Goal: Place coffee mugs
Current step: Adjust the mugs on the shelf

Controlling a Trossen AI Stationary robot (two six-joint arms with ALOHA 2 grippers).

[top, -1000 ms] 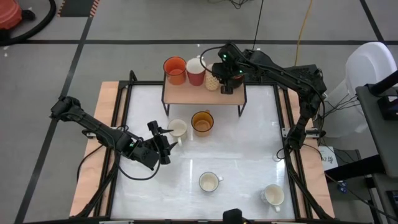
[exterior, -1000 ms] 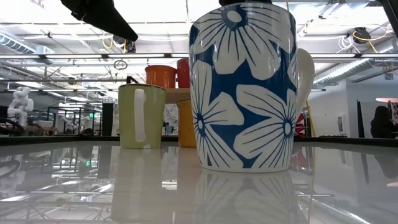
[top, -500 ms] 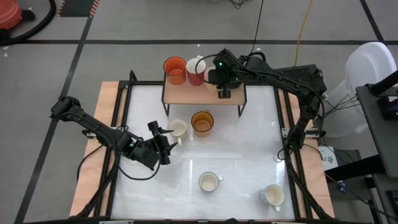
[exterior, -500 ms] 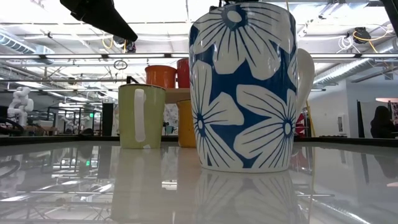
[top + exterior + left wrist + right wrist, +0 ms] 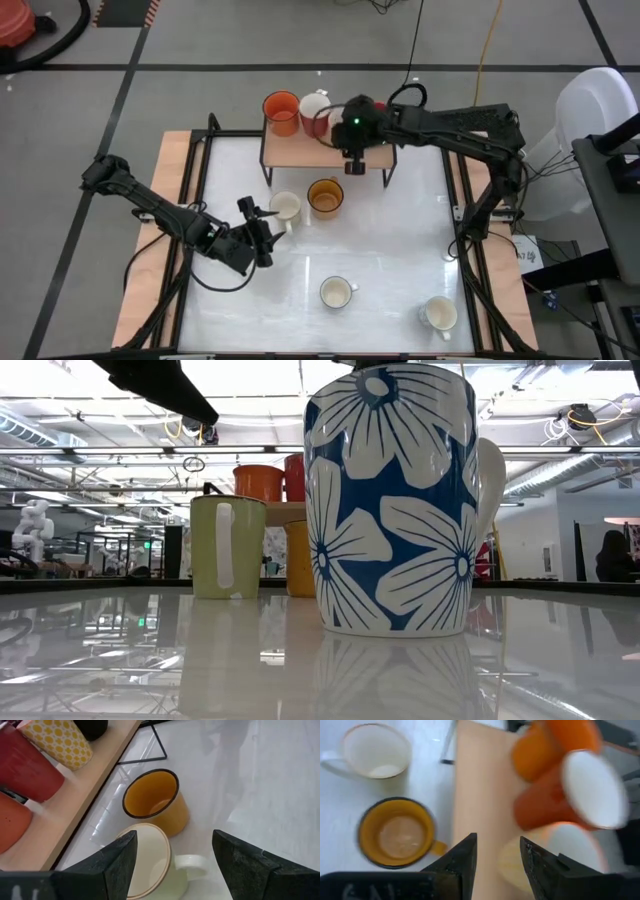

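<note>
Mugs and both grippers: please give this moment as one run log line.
left gripper: open in the air near cream ceramic mug | right gripper: open over wooden shelf | amber-yellow mug: on white table

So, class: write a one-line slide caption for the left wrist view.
Open left end effector hovers near a cream mug beside an amber mug.
</note>
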